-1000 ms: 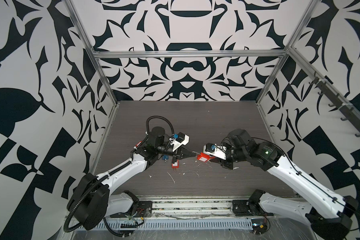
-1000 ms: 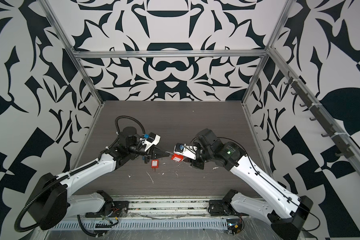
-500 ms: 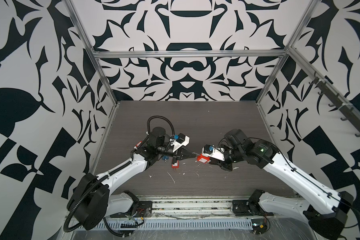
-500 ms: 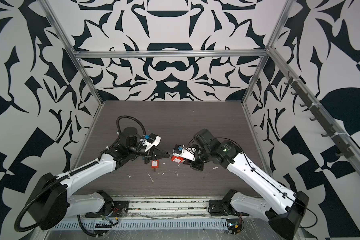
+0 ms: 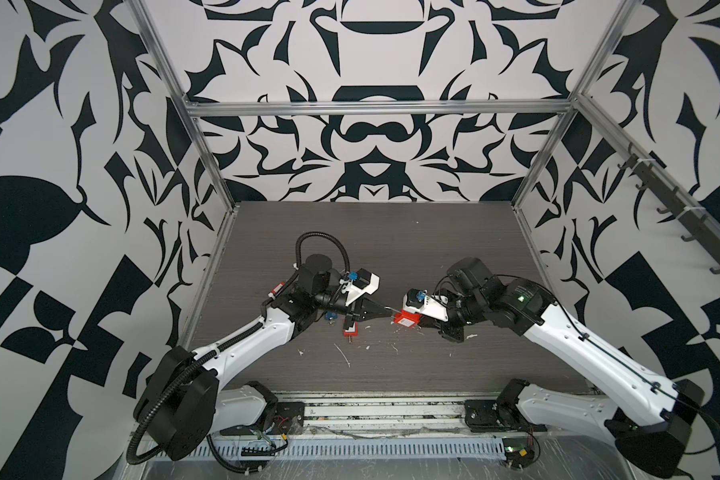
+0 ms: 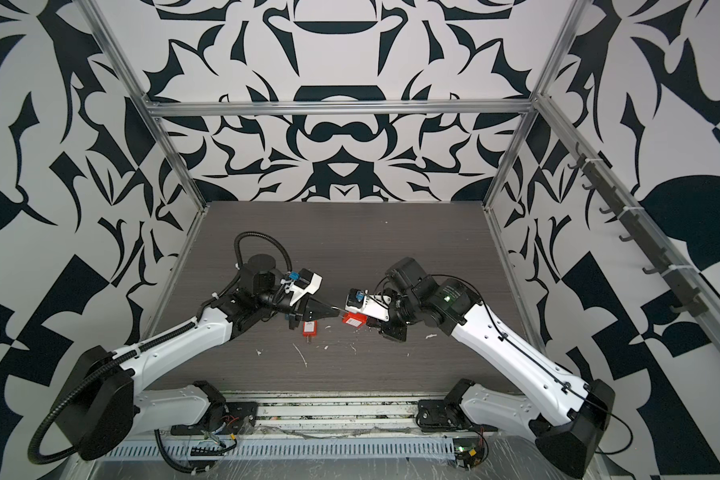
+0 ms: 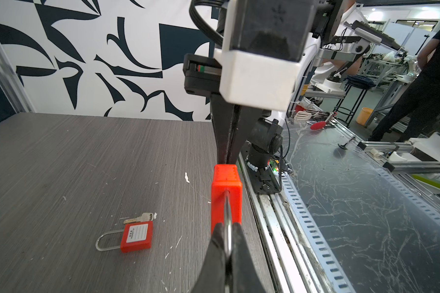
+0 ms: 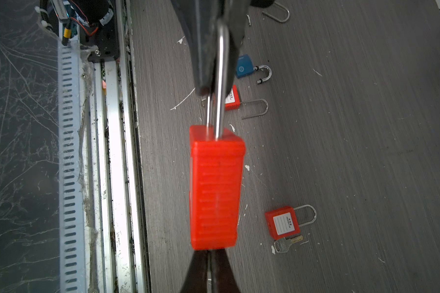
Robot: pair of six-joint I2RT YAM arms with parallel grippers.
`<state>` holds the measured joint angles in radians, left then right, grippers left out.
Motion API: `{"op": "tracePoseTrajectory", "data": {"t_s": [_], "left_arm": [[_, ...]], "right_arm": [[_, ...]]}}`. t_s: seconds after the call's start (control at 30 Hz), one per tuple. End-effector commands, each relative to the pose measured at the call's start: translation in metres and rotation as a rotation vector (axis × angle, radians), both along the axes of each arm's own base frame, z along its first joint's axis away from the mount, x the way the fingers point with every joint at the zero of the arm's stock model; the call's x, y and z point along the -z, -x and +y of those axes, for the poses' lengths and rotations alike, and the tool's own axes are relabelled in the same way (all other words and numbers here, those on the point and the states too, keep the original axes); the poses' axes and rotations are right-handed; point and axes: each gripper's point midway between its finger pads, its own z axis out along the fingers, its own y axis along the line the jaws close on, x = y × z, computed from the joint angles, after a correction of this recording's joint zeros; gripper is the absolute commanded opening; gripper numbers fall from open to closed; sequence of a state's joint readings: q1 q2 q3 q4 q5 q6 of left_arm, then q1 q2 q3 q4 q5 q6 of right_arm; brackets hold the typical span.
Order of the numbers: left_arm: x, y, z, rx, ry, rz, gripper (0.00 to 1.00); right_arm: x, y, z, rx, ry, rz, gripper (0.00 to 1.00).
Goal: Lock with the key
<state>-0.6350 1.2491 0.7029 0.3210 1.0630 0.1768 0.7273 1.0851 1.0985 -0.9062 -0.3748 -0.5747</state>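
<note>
A red padlock (image 5: 406, 320) (image 6: 354, 321) hangs in the air between the two arms, above the table's front middle. My left gripper (image 7: 228, 227) (image 5: 385, 316) is shut on its steel shackle (image 8: 220, 101). My right gripper (image 8: 208, 251) (image 7: 225, 161) is shut, with its fingertips against the bottom end of the red body (image 8: 215, 190). A thin silver strip, likely a key, shows between those fingers. A silver key (image 8: 287, 244) (image 7: 140, 218) lies loose on the table.
The loose key lies beside a second red padlock (image 8: 282, 223) (image 7: 137, 236) with a white label. A third red padlock (image 8: 233, 97), a blue padlock (image 8: 244, 66) and a fourth red padlock lie further on. The table's front rail (image 8: 117, 152) runs close by. White scraps dot the table.
My right gripper's jaws have closed at the bottom end of the held padlock, and that arm has edged slightly left. The left gripper has kept its hold on the shackle.
</note>
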Motion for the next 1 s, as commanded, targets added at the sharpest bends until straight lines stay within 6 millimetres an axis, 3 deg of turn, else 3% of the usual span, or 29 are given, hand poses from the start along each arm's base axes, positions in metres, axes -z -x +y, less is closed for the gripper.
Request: {"op": "tracePoseTrajectory", "data": {"t_s": [0.0, 0.17, 0.37, 0.57, 0.73, 0.97], "left_arm": [[-0.019, 0.002, 0.001, 0.012, 0.027, -0.029, 0.0], [-0.019, 0.0, 0.003, 0.004, 0.022, -0.019, 0.0], [-0.021, -0.004, 0.012, -0.023, 0.013, -0.03, 0.0], [-0.018, 0.0, 0.018, -0.019, -0.013, -0.051, 0.0], [-0.02, 0.002, 0.021, -0.016, -0.022, -0.08, 0.0], [-0.02, -0.001, 0.021, -0.024, -0.025, -0.08, 0.0]], "right_arm": [[-0.01, 0.002, -0.002, -0.011, -0.021, -0.031, 0.03], [-0.005, 0.002, -0.01, 0.006, 0.001, -0.059, 0.0], [0.021, 0.008, -0.029, 0.017, 0.113, -0.03, 0.0], [0.017, 0.016, -0.031, 0.01, 0.075, -0.002, 0.0], [0.026, 0.028, -0.038, -0.01, 0.104, 0.097, 0.0], [0.029, 0.024, -0.043, -0.001, 0.129, 0.087, 0.0]]}}
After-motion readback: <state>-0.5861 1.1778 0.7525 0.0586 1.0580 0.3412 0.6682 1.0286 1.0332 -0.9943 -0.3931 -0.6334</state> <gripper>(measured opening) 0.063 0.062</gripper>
